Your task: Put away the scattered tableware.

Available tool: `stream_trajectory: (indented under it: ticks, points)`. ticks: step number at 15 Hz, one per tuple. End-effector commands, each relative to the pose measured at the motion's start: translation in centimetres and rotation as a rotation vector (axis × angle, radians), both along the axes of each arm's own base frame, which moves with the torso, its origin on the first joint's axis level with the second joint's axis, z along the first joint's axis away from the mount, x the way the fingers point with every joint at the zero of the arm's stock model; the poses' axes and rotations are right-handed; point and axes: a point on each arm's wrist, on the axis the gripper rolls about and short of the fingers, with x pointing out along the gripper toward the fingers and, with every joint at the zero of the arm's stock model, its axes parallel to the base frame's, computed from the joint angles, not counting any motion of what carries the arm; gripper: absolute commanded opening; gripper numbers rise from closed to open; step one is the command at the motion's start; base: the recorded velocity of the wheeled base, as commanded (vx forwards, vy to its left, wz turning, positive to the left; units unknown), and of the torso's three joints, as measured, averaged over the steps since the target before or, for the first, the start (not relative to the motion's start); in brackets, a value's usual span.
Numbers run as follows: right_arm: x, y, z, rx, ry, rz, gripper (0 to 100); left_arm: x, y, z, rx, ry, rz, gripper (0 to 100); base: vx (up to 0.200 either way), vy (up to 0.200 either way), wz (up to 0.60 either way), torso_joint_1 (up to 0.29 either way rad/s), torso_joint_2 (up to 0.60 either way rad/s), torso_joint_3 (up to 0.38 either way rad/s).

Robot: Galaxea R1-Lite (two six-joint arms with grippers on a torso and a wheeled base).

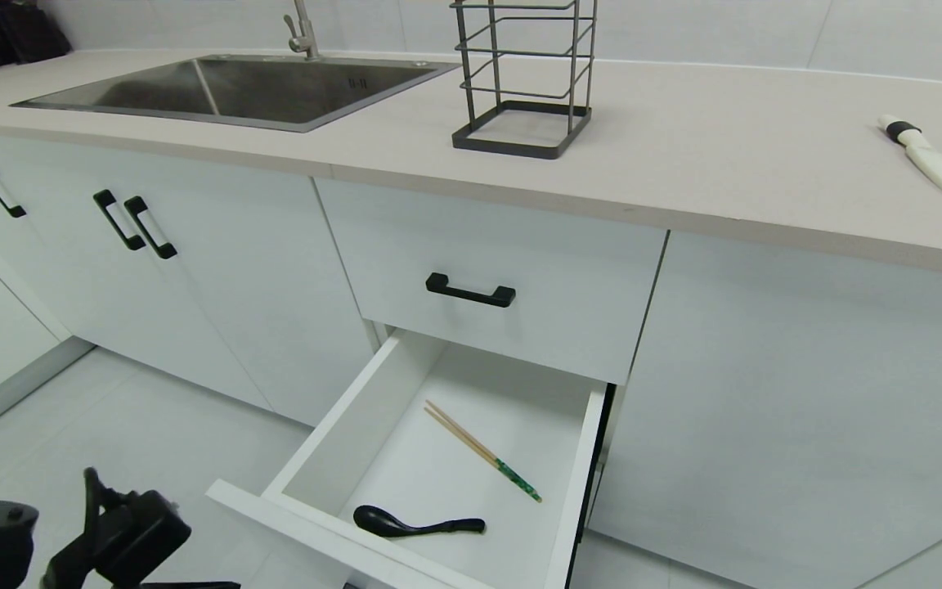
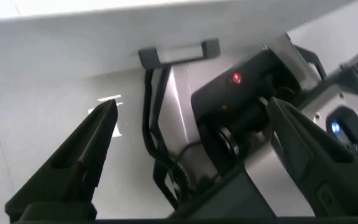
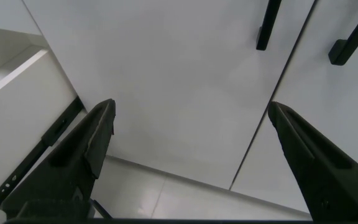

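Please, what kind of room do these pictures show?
Most likely a kitchen: a steel sink with a faucet is set in a long countertop, and an open drawer below holds chopsticks and a black spoon.

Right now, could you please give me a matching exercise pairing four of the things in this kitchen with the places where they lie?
Things:
1. chopsticks
2. black spoon
3. white knife
4. wire rack

Places:
A. on the counter, beside the sink
B. near the front of the open drawer
C. at the counter's far right
D. on the middle of the open drawer's floor

Pairs: 1-D, 2-B, 3-C, 4-A.
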Motion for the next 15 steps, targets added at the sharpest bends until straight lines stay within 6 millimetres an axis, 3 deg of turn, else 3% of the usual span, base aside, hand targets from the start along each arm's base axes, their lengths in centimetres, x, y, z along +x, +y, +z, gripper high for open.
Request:
stream_trajectory:
  ticks: [1,6,15]
  points:
    - [0.0,0.0,0.0,0.001,0.002,0.0,100,1.5,-0.3,-1.1,0.016,0.05,0.016,100,0.0,0.0,0.0,0.0,0.0,0.0]
    - [0.0,0.0,0.0,-0.001,0.002,0.0,100,1.6,-0.2,-1.5,0.053,0.048,0.044,100,0.0,0.0,0.0,0.0,0.0,0.0]
    - [0.0,0.0,0.0,-0.001,0.002,0.0,100,3.7,-0.5,-2.6,0.099,0.053,0.078,100,0.0,0.0,0.0,0.0,0.0,0.0]
